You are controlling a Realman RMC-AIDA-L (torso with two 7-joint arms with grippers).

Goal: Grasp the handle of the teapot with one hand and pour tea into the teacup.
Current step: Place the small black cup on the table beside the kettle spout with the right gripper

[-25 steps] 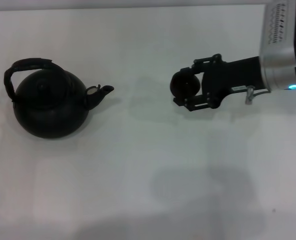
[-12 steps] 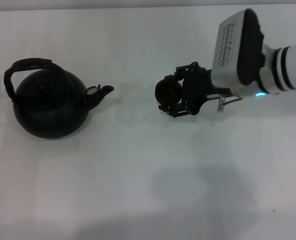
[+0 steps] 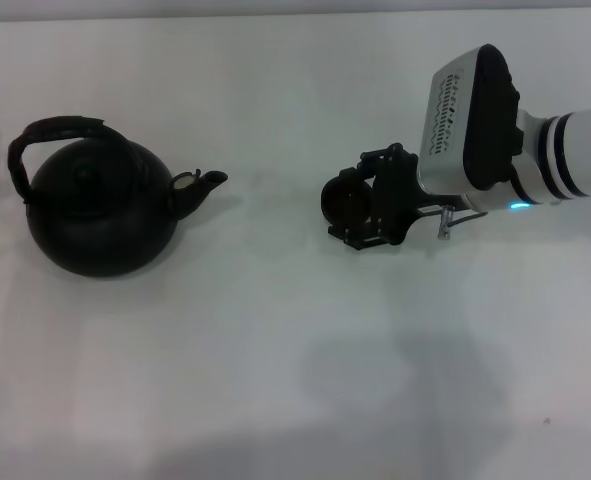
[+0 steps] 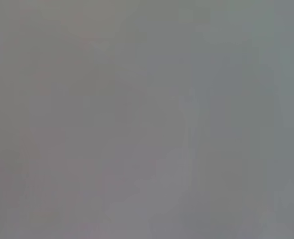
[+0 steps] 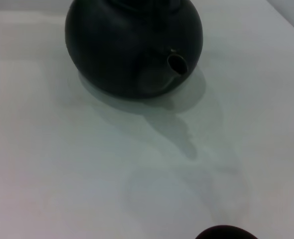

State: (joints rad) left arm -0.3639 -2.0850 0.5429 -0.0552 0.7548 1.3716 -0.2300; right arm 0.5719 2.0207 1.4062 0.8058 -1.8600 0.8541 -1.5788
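Gripping the teacup (image 3: 347,200) between its fingers, my right hand (image 3: 360,205) sits mid-surface, well apart from the teapot (image 3: 100,210). That matte-black pot stands upright at my left, spout toward the cup, handle (image 3: 45,135) arched overhead.

Matte black teapot (image 3: 100,215) with wrapped handle (image 3: 45,135) on smooth white table (image 3: 275,350).

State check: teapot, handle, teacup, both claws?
teapot: upright on the table, lid on, spout facing the teacup
handle: raised over the pot, ungrasped
teacup: held between the claw's fingers
right claw: shut on the teacup
left claw: not in view
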